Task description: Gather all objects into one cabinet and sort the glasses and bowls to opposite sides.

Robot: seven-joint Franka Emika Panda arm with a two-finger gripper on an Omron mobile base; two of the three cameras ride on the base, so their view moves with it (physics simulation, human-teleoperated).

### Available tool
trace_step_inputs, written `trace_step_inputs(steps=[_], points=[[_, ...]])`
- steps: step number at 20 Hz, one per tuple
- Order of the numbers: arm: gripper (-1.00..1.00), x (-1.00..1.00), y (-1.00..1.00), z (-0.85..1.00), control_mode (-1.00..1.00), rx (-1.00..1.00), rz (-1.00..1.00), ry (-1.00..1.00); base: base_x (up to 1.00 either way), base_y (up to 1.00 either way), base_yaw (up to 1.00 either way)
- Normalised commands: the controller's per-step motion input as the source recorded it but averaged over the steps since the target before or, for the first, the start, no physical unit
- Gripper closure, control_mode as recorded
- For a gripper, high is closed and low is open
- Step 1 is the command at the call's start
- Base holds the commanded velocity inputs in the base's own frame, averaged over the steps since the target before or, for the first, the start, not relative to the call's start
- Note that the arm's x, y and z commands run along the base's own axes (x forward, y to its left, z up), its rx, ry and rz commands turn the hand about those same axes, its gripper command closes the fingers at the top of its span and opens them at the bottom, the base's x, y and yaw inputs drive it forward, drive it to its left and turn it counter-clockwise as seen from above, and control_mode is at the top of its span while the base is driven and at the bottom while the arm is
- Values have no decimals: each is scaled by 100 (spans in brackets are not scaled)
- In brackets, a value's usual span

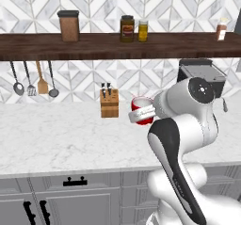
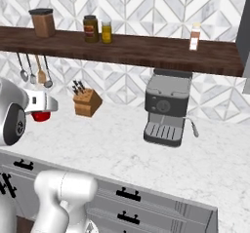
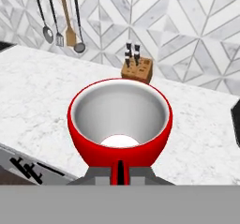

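A glossy red cup [image 1: 140, 104], one of the glasses, hangs above the marble counter [image 1: 56, 139], clear of the surface. My gripper [image 1: 142, 112] is shut on its handle. In the hand view the cup [image 3: 119, 120] lies with its mouth toward the camera, its grey inside showing, and the gripper [image 3: 120, 170] pinches the handle at the bottom. From the right base view a sliver of the red cup [image 2: 42, 116] shows under the white hand [image 2: 43, 105] at the far left. The cabinet and the bowls are out of view.
A wooden knife block [image 1: 109, 105] stands just left of the cup by the tiled wall. A coffee machine [image 2: 167, 111] sits to the right. Above runs a long dark shelf [image 1: 117, 46] with jars, and utensils [image 1: 33, 84] hang from hooks beneath it.
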Motion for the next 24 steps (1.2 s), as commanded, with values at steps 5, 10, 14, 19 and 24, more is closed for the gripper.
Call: trace_step_inputs(steps=[5, 10, 14, 19, 24], points=[[100, 0, 0, 0, 100, 0, 0, 0, -53, 49, 1], [100, 0, 0, 0, 100, 0, 0, 0, -36, 99, 16], [100, 0, 0, 0, 100, 0, 0, 0, -21, 100, 34], [100, 0, 0, 0, 100, 0, 0, 0, -3, 100, 40], [100, 0, 0, 0, 100, 0, 0, 0, -19, 100, 55]])
